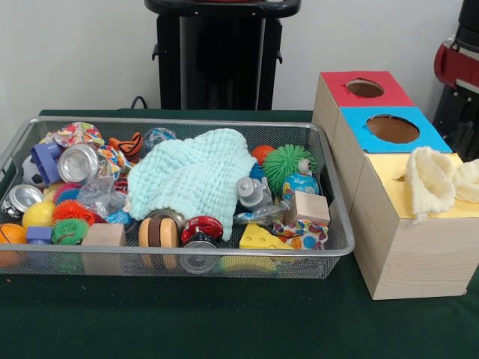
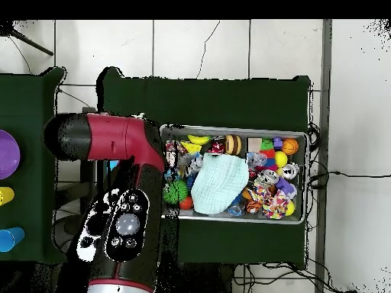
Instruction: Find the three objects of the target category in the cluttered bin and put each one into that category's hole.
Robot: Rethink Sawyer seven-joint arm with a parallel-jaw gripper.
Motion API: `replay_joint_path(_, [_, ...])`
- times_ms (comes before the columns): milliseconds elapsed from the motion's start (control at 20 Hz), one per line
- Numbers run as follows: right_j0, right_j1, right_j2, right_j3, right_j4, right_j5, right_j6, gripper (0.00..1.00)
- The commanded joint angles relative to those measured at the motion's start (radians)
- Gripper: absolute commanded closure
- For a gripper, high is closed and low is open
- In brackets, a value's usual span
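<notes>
The wire mesh bin sits on the green cloth at the left, full of toys; it also shows in the overhead view. A mint-green crinkled cloth lies spread over the bin's middle, and also shows in the overhead view. A small multicoloured speckled fabric piece lies at the bin's front right. The cream-yellow cloth lies draped on the yellow-topped box, outside the bin. The red and black arm reaches over the boxes. Its gripper is hidden.
Three wooden boxes stand in a row right of the bin: red top with a round hole, blue top with a round hole, then yellow. Part of the arm shows at the right edge. Balls, cans, blocks and a cheese wedge crowd the bin.
</notes>
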Motion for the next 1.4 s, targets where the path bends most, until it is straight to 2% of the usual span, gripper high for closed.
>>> replay_joint_path(50, [-0.047,0.021,0.082,0.142,-0.01,-0.037,0.045,1.0])
replay_joint_path(200, [-0.057,0.025,0.094,0.156,-0.018,-0.072,0.022,1.0])
replay_joint_path(500, [-0.026,0.048,0.072,0.151,-0.033,-0.105,0.062,1.0])
replay_joint_path(700, [-0.032,0.051,0.091,0.171,-0.027,-0.134,0.053,1.0])
replay_joint_path(900, [0.002,0.073,0.052,0.144,-0.041,-0.116,0.09,1.0])
replay_joint_path(1050, [0.001,0.081,0.065,0.15,-0.035,-0.134,0.089,1.0])
replay_joint_path(1400, [0.001,0.13,0.105,0.173,-0.03,-0.267,0.083,1.0])
